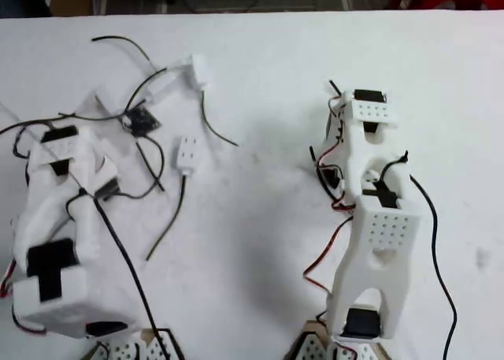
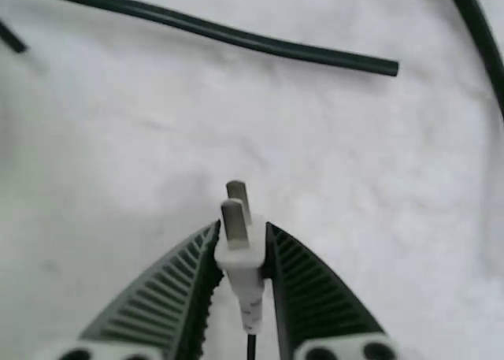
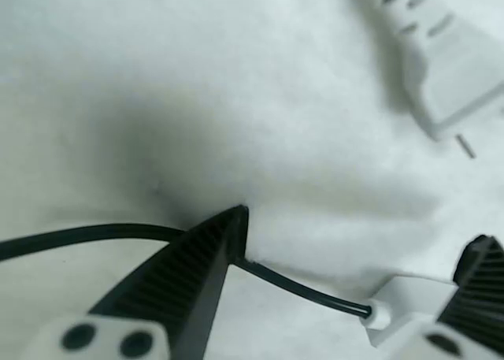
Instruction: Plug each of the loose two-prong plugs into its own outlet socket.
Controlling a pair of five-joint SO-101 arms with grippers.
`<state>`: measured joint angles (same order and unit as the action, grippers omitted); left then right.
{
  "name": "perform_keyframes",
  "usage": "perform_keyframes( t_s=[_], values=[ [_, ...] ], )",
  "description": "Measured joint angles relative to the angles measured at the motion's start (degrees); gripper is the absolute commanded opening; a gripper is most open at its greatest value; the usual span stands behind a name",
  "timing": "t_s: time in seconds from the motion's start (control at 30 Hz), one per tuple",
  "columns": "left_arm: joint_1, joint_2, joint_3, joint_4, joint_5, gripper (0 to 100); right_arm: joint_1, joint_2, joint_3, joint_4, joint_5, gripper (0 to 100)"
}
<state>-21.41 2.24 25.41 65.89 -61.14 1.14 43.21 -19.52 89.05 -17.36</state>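
The white two-prong plug [image 2: 239, 250] is clamped between the black ribbed fingers of the left gripper [image 2: 240, 232], just above the white table [image 2: 118, 139], with its prongs pointing forward. Keep those prongs square to the slots and push straight, without twisting. The right gripper [image 3: 358, 232] has its fingers spread. The count, as far as the view allows, is two plugs, the second plug [image 3: 405, 297] lying beside a right finger. There are also two sockets, the near white socket block [image 1: 187, 154] and the far socket block [image 1: 193, 70].

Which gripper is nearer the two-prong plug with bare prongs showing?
Left. The left gripper clamps the two-prong plug between its fingers; the right gripper is apart from it, open over a black cable.
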Motion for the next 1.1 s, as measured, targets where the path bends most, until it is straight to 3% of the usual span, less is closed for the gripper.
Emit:
perform_keyframes(
  t_s=[0.23, 0.47, 0.63, 0.9, 1.1],
  values=[
    [3.7, -21.1, 0.9, 3.0, 10.8, 2, -0.1, 0.0, 0.0, 0.0, 0.0, 42.2],
    [11.0, -47.6, 12.5, -0.2, 21.2, 2, -0.2, 0.0, 0.0, 0.0, 0.0, 42.2],
    [14.9, -66.4, 27.1, -12.0, 27.2, 2, -0.2, 0.0, 0.0, 0.0, 0.0, 42.2],
    [15.0, -91.7, 53.6, -35.4, 35.6, 2, -0.2, 0.0, 0.0, 0.0, 0.0, 42.2],
    [15.0, -105.1, 64.7, -45.3, 43.8, 2, -0.2, 0.0, 0.0, 0.0, 0.0, 42.2]
  ],
)
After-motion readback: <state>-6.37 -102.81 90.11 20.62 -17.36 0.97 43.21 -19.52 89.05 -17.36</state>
